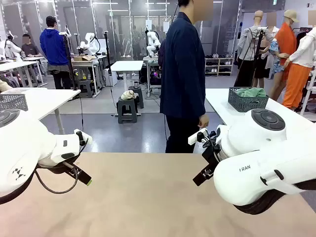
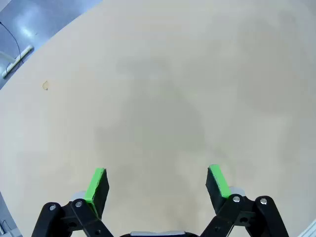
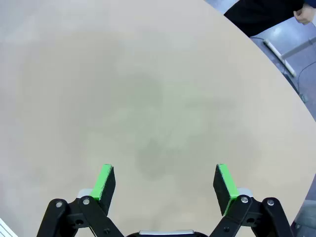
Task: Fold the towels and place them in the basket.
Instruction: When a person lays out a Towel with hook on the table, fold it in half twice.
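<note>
We log both end effectors poised over the beige tabletop. L end effector: jaws spread wide and gripping no item, green pads well apart. The L wrist view looks down on plain tabletop surface w/ one small tan mark near the edge. R end effector: same config., jaws fully apart, no item held. Past the tabletop edge in the R wrist view we see a dark garment and a hand of the person. In the front view the L arm enters from picture left and the R arm from picture right, both low over the near part of the tabletop and well apart from each other. The person stands at the far side, approx. ctr, side-on. The dark charcoal mesh basket sits off the tabletop, on a white side table in the bkgd at picture right, behind the R arm. A greenish cloth is bunched inside it, rising above the rim; we cannot tell whether it is one of the towels. A paler mesh basket sits at far picture left.
</note>
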Controlling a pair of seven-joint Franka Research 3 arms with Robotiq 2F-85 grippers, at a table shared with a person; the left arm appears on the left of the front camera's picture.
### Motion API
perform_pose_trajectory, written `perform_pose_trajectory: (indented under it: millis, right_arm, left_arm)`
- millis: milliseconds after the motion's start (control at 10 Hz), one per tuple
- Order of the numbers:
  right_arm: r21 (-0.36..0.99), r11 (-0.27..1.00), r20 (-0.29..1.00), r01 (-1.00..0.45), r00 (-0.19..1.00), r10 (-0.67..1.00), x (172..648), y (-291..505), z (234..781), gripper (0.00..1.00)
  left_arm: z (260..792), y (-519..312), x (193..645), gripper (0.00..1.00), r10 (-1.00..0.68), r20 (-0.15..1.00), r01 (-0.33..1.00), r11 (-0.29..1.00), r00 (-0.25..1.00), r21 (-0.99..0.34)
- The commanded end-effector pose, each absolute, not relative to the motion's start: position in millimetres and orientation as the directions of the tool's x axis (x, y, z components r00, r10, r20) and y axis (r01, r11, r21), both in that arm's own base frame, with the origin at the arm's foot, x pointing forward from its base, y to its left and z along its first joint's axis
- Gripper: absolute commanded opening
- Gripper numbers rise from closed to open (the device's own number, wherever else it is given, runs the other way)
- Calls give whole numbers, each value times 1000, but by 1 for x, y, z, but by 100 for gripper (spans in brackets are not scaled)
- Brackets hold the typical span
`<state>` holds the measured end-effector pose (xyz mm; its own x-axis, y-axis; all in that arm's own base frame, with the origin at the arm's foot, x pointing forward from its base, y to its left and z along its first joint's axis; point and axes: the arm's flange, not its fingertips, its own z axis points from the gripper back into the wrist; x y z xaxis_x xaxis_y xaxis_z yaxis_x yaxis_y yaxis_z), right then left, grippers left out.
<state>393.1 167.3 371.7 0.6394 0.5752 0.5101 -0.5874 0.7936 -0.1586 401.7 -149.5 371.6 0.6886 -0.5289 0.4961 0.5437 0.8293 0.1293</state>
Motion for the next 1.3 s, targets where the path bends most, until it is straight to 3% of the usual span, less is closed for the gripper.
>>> perform_pose_trajectory:
  millis: [0, 600, 800, 1200]
  right_arm:
    - [-159, 794, 510, -587, 639, 575, 393, 167, 372, 100]
    - [-137, 778, 508, -613, 631, 586, 392, 136, 399, 100]
    - [-122, 791, 534, -599, 633, 561, 384, 97, 436, 100]
    - [-157, 823, 580, -546, 623, 524, 326, 20, 552, 100]
  left_arm:
    - [372, -150, 402, 100, -529, 496, 544, 829, 688, 129]
    - [402, -110, 421, 100, -522, 509, 540, 832, 685, 128]
    - [432, -76, 431, 100, -507, 536, 545, 832, 676, 99]
    - [527, -4, 427, 100, -516, 599, 594, 800, 612, 83]
